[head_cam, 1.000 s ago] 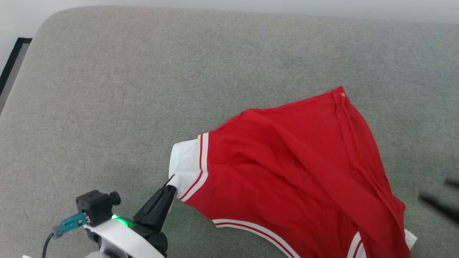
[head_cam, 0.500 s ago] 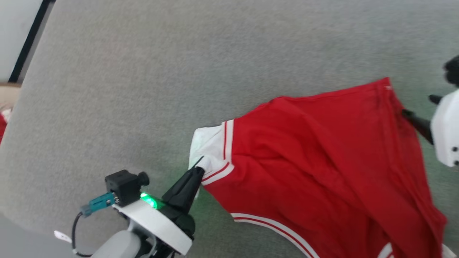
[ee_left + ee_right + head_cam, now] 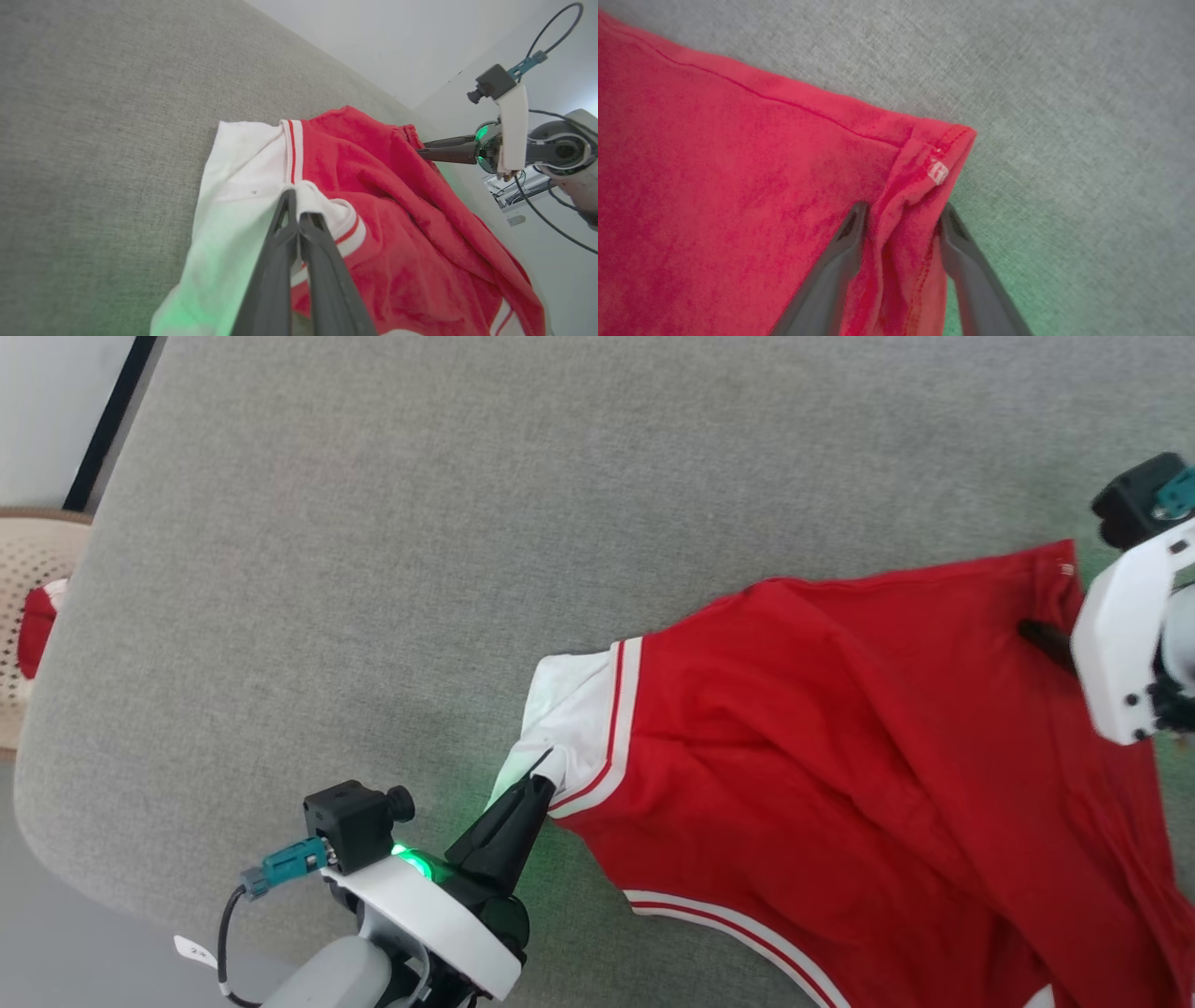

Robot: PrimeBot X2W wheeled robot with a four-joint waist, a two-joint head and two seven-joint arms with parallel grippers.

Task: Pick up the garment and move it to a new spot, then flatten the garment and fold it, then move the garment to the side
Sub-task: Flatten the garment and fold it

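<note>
Plainly, the garment (image 3: 840, 756) lies on the grey cushion (image 3: 420, 569), spread over the cushion's right half in the head view, its red body rumpled into long diagonal folds and one white sleeve reaching toward the cushion's middle. The left gripper (image 3: 544, 773) is pinched tight on the edge of that white sleeve, just past the red-and-white striped band. In the left wrist view its two dark fingers meet with a bit of white cloth caught between their tips, and the sleeve's edge is lifted a little off the cushion there. A green light (image 3: 415, 861) glows at that gripper's base and tints the cushion and the sleeve beneath it. The right gripper (image 3: 901, 214) sits at the garment's far red corner, close to the cushion's right side. Its fingers stand well apart, one on each side of a raised ridge of hemmed fabric, and whether they press on the cloth I cannot tell. A small white tag (image 3: 937, 171) shows on the hem just beyond the fingertips, with bare cushion past it. Off the cushion's left edge stands a pale woven basket (image 3: 28, 569) with something red inside.
</note>
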